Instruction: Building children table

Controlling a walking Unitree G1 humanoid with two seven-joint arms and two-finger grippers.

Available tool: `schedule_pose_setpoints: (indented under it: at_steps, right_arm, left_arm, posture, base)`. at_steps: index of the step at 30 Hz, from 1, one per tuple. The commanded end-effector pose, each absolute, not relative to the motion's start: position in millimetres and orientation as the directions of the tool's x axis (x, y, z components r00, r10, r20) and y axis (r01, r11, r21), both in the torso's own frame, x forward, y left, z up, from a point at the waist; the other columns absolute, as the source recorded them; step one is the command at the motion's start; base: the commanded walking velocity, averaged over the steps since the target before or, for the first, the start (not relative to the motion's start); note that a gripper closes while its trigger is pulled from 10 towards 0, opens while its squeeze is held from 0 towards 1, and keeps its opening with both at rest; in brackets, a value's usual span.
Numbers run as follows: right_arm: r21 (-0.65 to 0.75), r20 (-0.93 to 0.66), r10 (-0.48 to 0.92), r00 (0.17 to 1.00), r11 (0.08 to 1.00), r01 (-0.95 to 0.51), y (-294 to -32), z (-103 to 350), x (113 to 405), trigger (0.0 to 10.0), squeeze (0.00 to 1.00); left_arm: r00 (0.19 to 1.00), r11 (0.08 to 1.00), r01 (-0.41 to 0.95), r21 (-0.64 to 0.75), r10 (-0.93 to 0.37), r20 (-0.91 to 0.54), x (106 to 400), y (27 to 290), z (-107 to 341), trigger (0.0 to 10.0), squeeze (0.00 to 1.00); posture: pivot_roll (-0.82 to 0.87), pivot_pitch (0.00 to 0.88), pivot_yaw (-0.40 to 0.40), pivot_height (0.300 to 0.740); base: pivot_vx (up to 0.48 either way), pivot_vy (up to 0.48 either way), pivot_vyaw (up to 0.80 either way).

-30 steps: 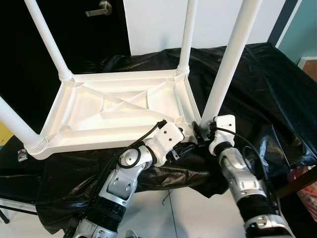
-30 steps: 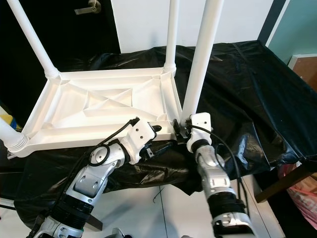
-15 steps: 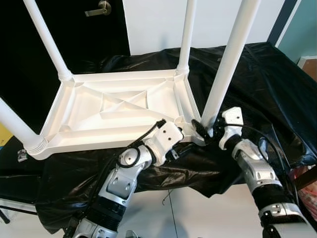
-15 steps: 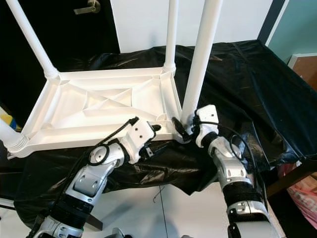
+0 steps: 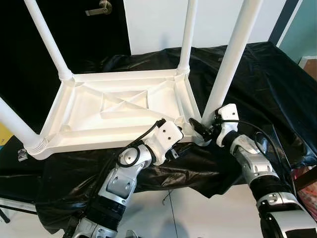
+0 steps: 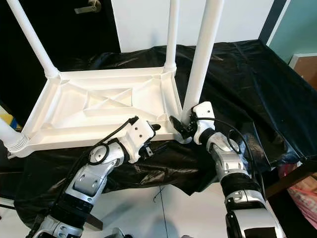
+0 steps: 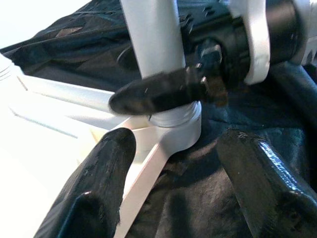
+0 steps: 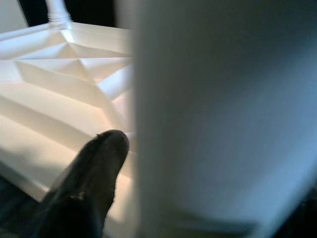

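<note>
A white plastic children's table [image 5: 99, 140] lies upside down on a black-covered surface, its four legs pointing up. My right gripper [image 5: 205, 126] is at the base of the near right leg [image 5: 230, 54]. The leg stands between its fingers, with one black finger [image 7: 158, 94] crossing the leg just above its socket collar. My left gripper [image 7: 176, 144] is open. It sits low at the table's near right corner and points at that leg's socket, with nothing between its fingers [image 7: 106, 173].
Black sheeting [image 5: 257, 84] drapes over the support and hangs down the front. The other legs [image 5: 47, 39] [image 5: 187, 34] [image 5: 15, 126] rise high around the tabletop. A dark door with a handle [image 5: 101, 7] is behind. White floor [image 5: 198, 213] lies below.
My right wrist has turned a little nearly in place, staying at the near right leg's base. The left arm and the table have stayed put.
</note>
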State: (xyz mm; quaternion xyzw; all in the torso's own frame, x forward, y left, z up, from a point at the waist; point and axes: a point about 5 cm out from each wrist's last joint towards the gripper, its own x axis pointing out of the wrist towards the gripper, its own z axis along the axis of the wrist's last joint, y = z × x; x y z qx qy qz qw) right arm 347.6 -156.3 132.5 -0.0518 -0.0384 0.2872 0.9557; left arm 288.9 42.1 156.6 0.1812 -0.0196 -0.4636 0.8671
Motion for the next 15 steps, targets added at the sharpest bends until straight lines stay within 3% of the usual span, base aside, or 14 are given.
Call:
schedule_pose_setpoints:
  at_steps: [1, 9, 10, 11, 12, 15]
  right_arm:
    - [-0.134, 0.020, 0.582, 0.813, 0.807, -0.574, -150.3, 127.0, 346.7, 0.0, 0.00]
    - [-0.134, -0.008, 0.549, 0.836, 0.827, -0.545, -155.9, 118.8, 345.8, 0.0, 0.00]
    - [-0.115, -0.015, 0.532, 0.846, 0.840, -0.530, -157.8, 115.3, 346.0, 4.4, 0.00]
    - [-0.115, -0.015, 0.532, 0.846, 0.840, -0.530, -157.8, 115.3, 346.0, 4.4, 0.00]
    - [-0.104, -0.015, 0.520, 0.854, 0.849, -0.519, -158.3, 114.2, 346.2, 10.0, 0.00]
    - [-0.094, -0.016, 0.511, 0.860, 0.855, -0.510, -158.5, 113.4, 346.3, 10.0, 0.00]
  left_arm:
    - [0.642, 0.572, 0.741, 0.351, -0.756, -0.123, 293.9, 46.1, 155.2, 10.0, 0.00]
    - [0.643, 0.573, 0.740, 0.351, -0.756, -0.123, 294.2, 46.1, 155.1, 10.0, 0.00]
    - [0.642, 0.572, 0.741, 0.351, -0.757, -0.122, 294.6, 45.8, 155.2, 10.0, 0.00]
    - [0.642, 0.572, 0.741, 0.351, -0.757, -0.122, 294.6, 45.8, 155.2, 10.0, 0.00]
    - [0.642, 0.572, 0.741, 0.352, -0.757, -0.122, 294.6, 45.7, 155.2, 10.0, 0.00]
    - [0.641, 0.571, 0.742, 0.352, -0.758, -0.122, 294.7, 45.6, 155.1, 10.0, 0.00]
  posture:
    - [-0.02, 0.054, 0.017, 0.740]
    - [-0.02, 0.053, 0.014, 0.740]
    - [-0.03, 0.050, 0.015, 0.740]
    - [-0.03, 0.050, 0.015, 0.740]
    - [-0.03, 0.049, 0.014, 0.740]
    - [-0.03, 0.048, 0.015, 0.740]
  base:
    - [0.000, 0.000, 0.00]
    - [0.000, 0.000, 0.00]
    - [0.000, 0.000, 0.00]
    - [0.000, 0.000, 0.00]
    - [0.000, 0.000, 0.00]
    - [0.000, 0.000, 0.00]
